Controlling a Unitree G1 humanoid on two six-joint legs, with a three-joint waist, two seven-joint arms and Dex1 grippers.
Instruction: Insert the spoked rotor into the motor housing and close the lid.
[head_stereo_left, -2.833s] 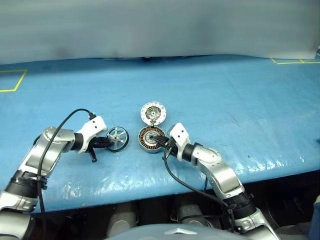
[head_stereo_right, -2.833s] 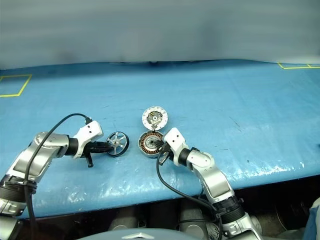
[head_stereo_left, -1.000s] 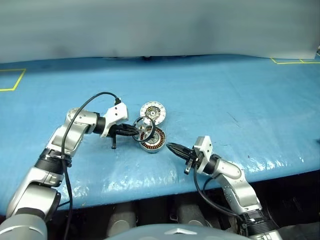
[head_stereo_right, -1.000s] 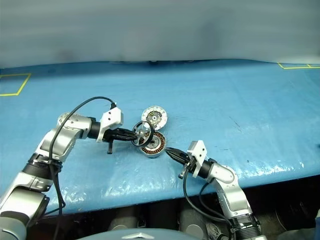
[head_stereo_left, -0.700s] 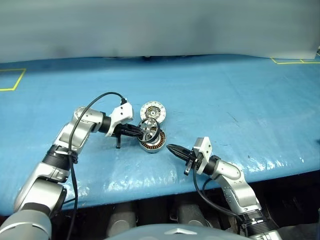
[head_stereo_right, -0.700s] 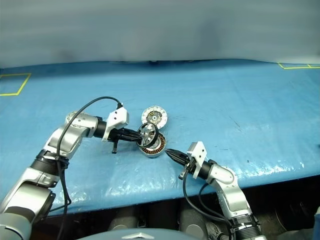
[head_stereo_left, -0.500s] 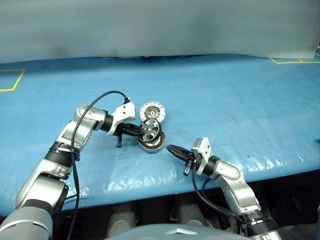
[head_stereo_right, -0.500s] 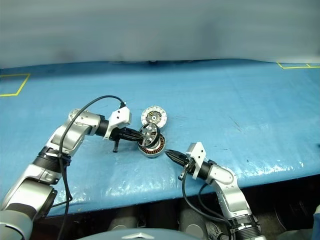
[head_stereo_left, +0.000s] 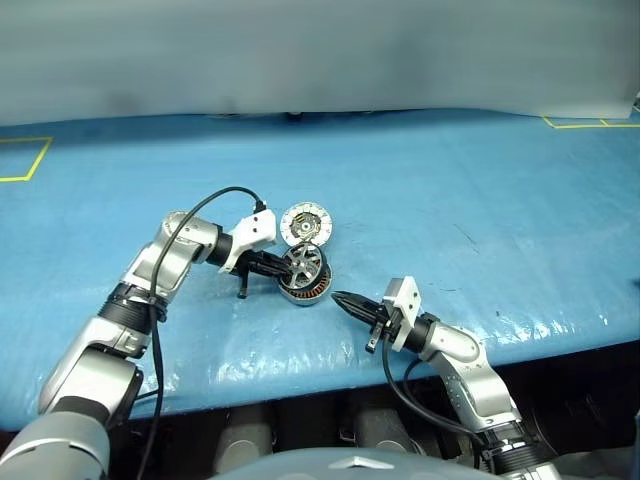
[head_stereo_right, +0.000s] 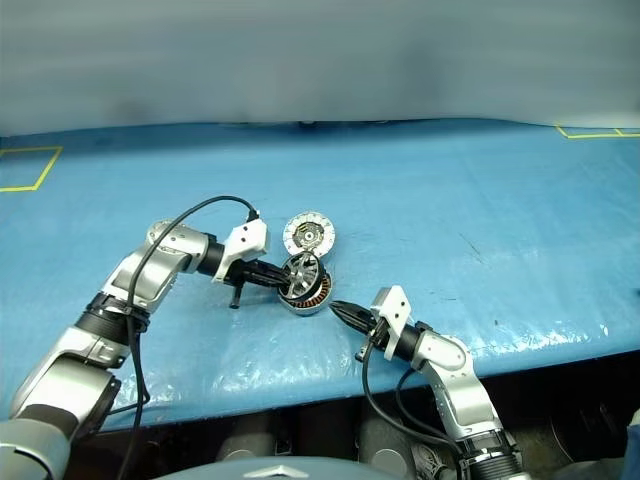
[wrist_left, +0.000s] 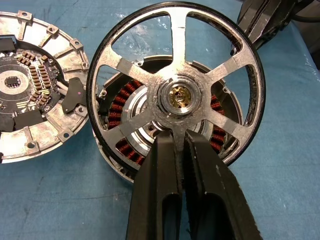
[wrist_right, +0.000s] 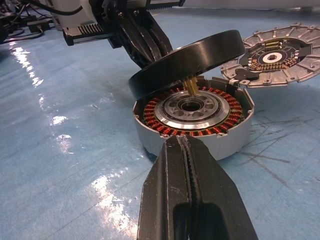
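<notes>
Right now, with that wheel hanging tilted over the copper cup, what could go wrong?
The spoked rotor, pinched on one spoke by the left pincer, hangs tilted above the motor housing. Its brass shaft is close over the hub hole; lowered at this slant, it might jam or scrape the copper windings. The grip is thin, so the rotor could slip. The lid touches the housing and could get knocked. The shut right pincer isn't steadying the housing.

Blue sheet (head_stereo_left: 470, 180) is covering the whole table, wrinkling and shining near the front edge. Yellow tape (head_stereo_left: 25, 160) is marking out a square at the far left; more yellow tape (head_stereo_left: 585, 122) is showing at the far right corner. Grey wall (head_stereo_left: 320, 50) is running behind the table. A few dark scuffs (head_stereo_left: 465, 235) are showing on the sheet.
</notes>
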